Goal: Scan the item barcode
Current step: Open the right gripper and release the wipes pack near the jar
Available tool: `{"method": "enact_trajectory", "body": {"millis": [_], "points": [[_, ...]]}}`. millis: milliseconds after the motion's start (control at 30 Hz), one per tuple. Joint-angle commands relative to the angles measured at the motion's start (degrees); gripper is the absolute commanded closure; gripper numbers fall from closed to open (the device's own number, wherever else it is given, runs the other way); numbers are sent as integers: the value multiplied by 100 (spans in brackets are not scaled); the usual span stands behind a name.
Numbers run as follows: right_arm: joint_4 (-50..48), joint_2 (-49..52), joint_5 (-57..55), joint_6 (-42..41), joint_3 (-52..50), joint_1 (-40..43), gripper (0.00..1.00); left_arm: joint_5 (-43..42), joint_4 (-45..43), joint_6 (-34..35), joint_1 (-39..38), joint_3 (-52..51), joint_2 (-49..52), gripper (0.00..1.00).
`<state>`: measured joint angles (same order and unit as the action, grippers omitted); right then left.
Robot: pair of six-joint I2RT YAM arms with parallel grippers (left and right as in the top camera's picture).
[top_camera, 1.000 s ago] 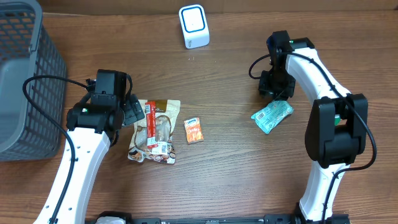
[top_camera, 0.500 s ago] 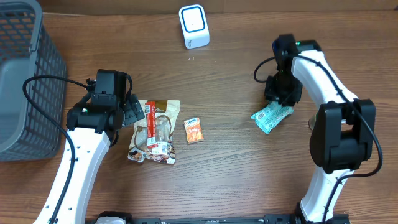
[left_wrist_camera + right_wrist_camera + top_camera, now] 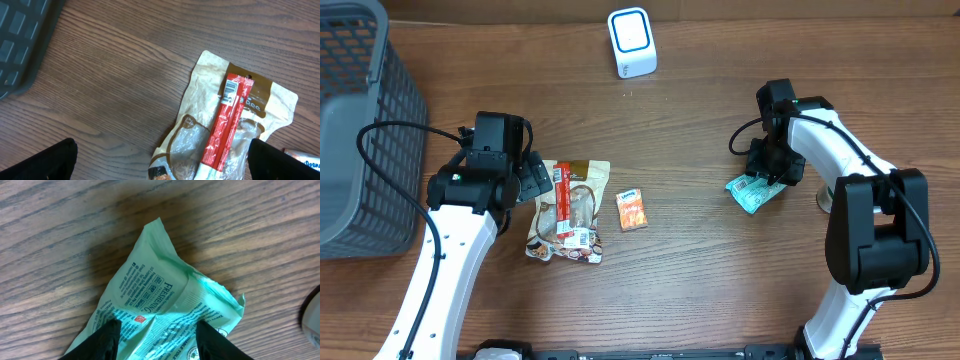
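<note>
Looking at the green packet (image 3: 155,295), you find it flat on the table, toward the right edge. The right gripper (image 3: 156,329) straddles it, jaws partly apart; you cannot tell whether they grip. The left gripper (image 3: 535,180) gapes wide, empty.

Left arm (image 3: 448,250) angled inward, left gripper (image 3: 160,161) spread wide, right arm (image 3: 842,135) bent downward, right gripper (image 3: 161,339) half parted

The packet (image 3: 160,300) is showing mint green with dark print. The table (image 3: 700,280) is displaying brown wood grain. The scanner (image 3: 632,42) is showing white with a blue ring.
</note>
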<state>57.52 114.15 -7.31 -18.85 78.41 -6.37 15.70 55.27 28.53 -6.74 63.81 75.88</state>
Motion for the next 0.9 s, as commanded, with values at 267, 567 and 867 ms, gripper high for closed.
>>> {"method": "enact_trajectory", "body": {"millis": [267, 567, 867], "points": [[1051, -2, 841, 278, 1550, 28, 42, 76, -4, -22, -2, 94, -24, 0], [42, 42, 1475, -164, 588, -192, 41, 76, -2, -22, -2, 94, -24, 0], [-546, 42, 973, -190, -505, -256, 41, 76, -4, -22, -2, 94, -24, 0]]}}
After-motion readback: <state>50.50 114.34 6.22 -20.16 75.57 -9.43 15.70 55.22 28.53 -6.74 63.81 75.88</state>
